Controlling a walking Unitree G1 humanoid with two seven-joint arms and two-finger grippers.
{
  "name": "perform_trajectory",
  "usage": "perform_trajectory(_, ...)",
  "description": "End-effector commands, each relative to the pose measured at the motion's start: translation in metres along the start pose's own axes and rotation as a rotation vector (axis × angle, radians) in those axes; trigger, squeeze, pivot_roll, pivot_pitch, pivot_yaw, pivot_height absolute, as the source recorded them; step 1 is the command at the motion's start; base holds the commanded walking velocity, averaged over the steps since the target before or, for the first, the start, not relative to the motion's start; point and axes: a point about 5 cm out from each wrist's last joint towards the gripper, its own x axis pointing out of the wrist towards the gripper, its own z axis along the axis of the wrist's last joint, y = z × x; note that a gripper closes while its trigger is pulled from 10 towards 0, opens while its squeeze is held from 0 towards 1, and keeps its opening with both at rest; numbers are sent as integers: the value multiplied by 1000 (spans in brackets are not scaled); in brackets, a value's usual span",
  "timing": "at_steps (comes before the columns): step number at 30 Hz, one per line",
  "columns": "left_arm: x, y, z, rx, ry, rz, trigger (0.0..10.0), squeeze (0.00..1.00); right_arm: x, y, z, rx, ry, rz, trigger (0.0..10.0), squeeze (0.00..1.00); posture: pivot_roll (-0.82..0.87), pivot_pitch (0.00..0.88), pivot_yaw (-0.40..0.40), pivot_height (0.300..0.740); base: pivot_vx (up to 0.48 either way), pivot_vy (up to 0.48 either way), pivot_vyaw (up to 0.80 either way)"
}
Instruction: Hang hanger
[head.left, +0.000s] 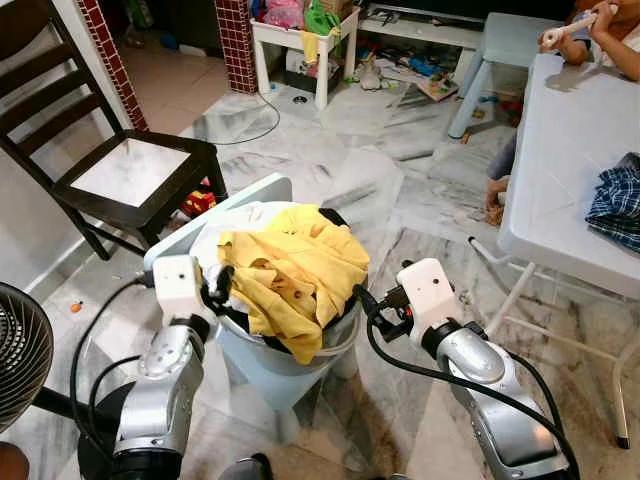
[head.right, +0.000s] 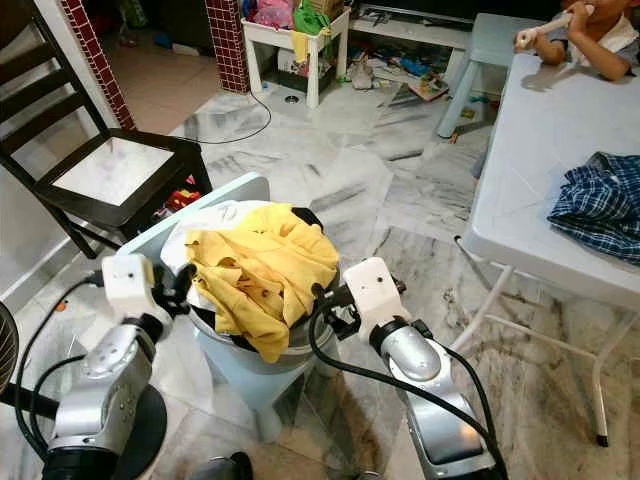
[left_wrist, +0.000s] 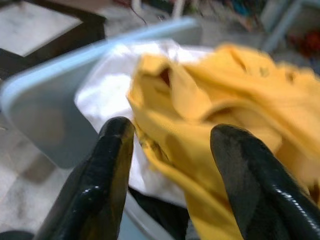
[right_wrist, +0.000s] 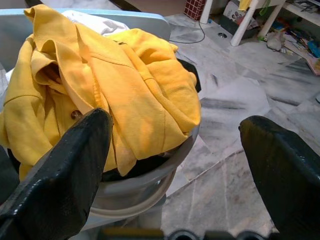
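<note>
A yellow shirt (head.left: 295, 265) lies heaped over the top of a grey laundry basket (head.left: 340, 335), with a white cloth (head.left: 215, 240) under it. The basket rests on a pale blue plastic chair (head.left: 245, 198). My left gripper (head.left: 217, 287) is at the basket's left rim, open, and its fingers (left_wrist: 112, 165) straddle the shirt's edge (left_wrist: 200, 150) without closing on it. My right gripper (head.left: 368, 300) hovers open at the basket's right rim; its fingers (right_wrist: 70, 170) are spread wide, facing the shirt (right_wrist: 125, 85).
A black wooden chair (head.left: 130, 170) stands at the left and a fan (head.left: 18, 350) at the near left. The white folding table (head.left: 570, 150) on the right carries a blue plaid garment (head.left: 618, 205). A person (head.left: 612, 30) sits at its far end. A blue stool (head.left: 490, 60) stands behind.
</note>
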Motion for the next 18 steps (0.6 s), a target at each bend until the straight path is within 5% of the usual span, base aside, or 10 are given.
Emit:
perform_trajectory(1, 2, -1, -3, 29, 27, -23, 10000, 1000, -2, 1, 1, 1, -4, 7, 10000, 0, -84, 131, -1, 740, 0, 0, 0)
perform_trajectory(8, 25, -5, 1, 155, 43, -84, 10000, 1000, -7, -1, -1, 0, 7, -3, 10000, 0, -104, 144, 9, 740, 0, 0, 0)
perform_trajectory(18, 43, -16, 3, 128, 81, -141, 10000, 1000, -12, -2, -2, 0, 17, -10, 10000, 0, -124, 154, 16, 740, 0, 0, 0)
